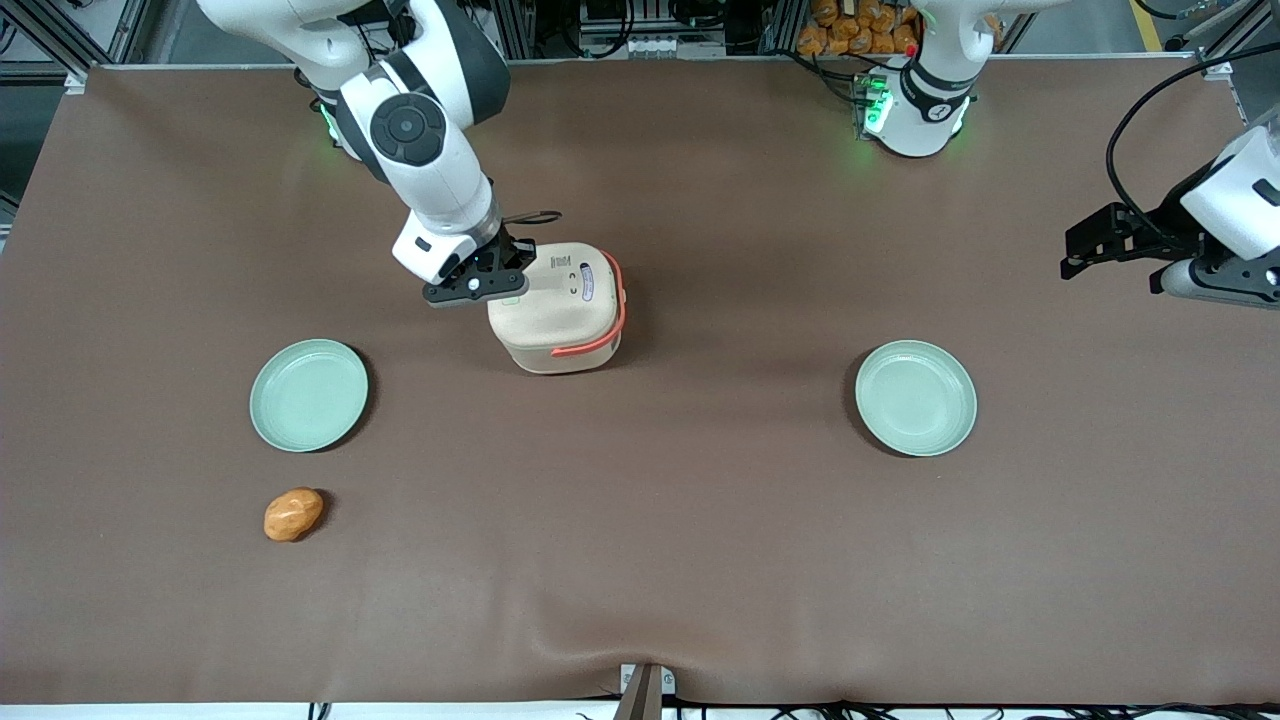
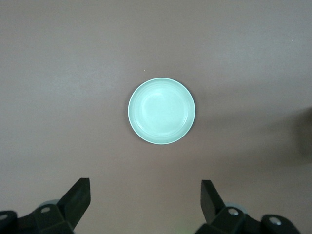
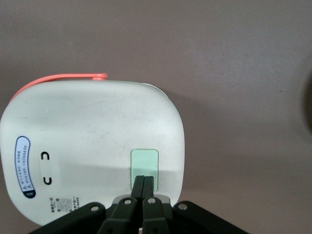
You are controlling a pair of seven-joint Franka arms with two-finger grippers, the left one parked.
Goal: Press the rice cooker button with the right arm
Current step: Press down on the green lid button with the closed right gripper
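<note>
Already the gripper (image 3: 144, 187) sits over the rice cooker (image 1: 560, 310), fingers (image 3: 138, 186) pressed together at the button (image 3: 145, 161) edge; pushing off-centre could slide off or tip it.

1. A pale green plate (image 1: 309, 395) sits on the brown table cover (image 1: 640, 560), toward the working arm's end of the table.
2. A second pale green plate (image 1: 916, 397) sits toward the parked arm's end, well apart from the first.
3. An orange-brown potato (image 1: 293, 514) lies nearer the front camera than the first plate, close to it but not touching.
</note>
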